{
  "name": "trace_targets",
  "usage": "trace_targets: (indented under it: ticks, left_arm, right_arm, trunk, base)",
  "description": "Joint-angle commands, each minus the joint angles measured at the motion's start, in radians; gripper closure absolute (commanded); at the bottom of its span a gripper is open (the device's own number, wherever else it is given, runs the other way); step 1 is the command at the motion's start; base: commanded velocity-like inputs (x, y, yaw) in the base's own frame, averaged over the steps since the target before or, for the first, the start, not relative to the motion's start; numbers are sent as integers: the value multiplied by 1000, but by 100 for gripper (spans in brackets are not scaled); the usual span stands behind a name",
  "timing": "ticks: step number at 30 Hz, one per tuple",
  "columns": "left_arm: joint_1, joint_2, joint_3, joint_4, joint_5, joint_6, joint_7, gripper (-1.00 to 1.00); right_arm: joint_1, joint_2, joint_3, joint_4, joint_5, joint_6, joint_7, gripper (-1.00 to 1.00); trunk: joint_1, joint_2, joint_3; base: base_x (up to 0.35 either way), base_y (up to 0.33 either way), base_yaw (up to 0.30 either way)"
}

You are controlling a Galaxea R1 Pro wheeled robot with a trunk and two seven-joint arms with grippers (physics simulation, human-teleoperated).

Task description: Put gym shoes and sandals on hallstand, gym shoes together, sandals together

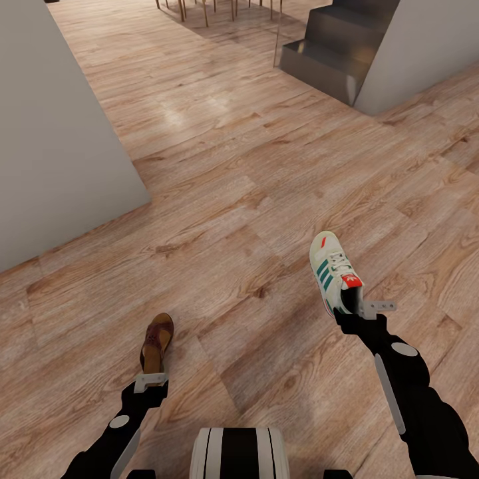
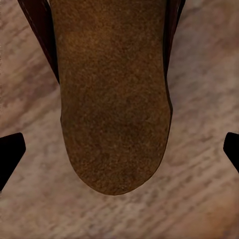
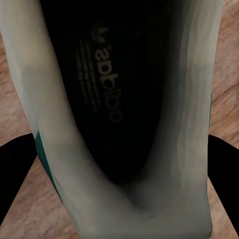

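Note:
A white gym shoe (image 1: 330, 269) with green stripes and a red tongue tab hangs above the corridor floor (image 1: 253, 166), toe pointing away. My right gripper (image 1: 351, 313) is shut on its heel end. The right wrist view looks into the shoe's dark opening (image 3: 109, 99), with a black finger (image 3: 15, 169) against each side. A brown sandal (image 1: 158, 342) appears to rest on the planks. My left gripper (image 1: 153, 376) is low at its heel. In the left wrist view the sandal's footbed (image 2: 114, 99) lies between spread fingertips (image 2: 10, 154), with floor showing in both gaps. The hallstand is out of view.
A grey wall block (image 1: 60, 133) stands at the left. Dark steps (image 1: 332, 46) and another grey wall rise at the far right. Chair legs (image 1: 199, 10) show at the far end. My base (image 1: 239, 452) sits at the bottom. Open plank floor stretches ahead.

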State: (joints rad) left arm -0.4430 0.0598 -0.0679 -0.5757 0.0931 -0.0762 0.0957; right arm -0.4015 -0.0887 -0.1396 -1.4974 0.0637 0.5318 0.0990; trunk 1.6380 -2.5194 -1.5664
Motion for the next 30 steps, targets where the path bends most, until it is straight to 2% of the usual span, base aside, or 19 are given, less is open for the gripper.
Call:
trace_targets:
  ticks: [1,13,20,26,30]
  left_arm:
    - [0,1,-7,0,10,-4,7,-100]
    - [0,4,-5,-1,9,-8,12,-100]
    - [0,4,-9,-20,8,-65,13,-100]
    - [1,3,-9,-24,8,-106,12,-100]
    - [1,3,-9,-26,9,-114,12,-100]
  right_arm:
    - [0,1,-2,-1,7,5,8,100]
    - [0,0,-2,-1,7,6,8,100]
    - [0,1,-2,-1,7,7,8,100]
    - [0,0,-2,-1,7,7,8,100]
    - [0,0,-2,-1,7,7,8,100]
  trunk:
    - [0,0,-1]
    - [0,0,-1]
    - [0,0,-1]
    - [3,-2,-24]
    - [3,-2,-24]
  base:
    - [0,0,0]
    - [0,0,0]
    - [0,0,0]
    - [0,0,0]
    - [0,0,0]
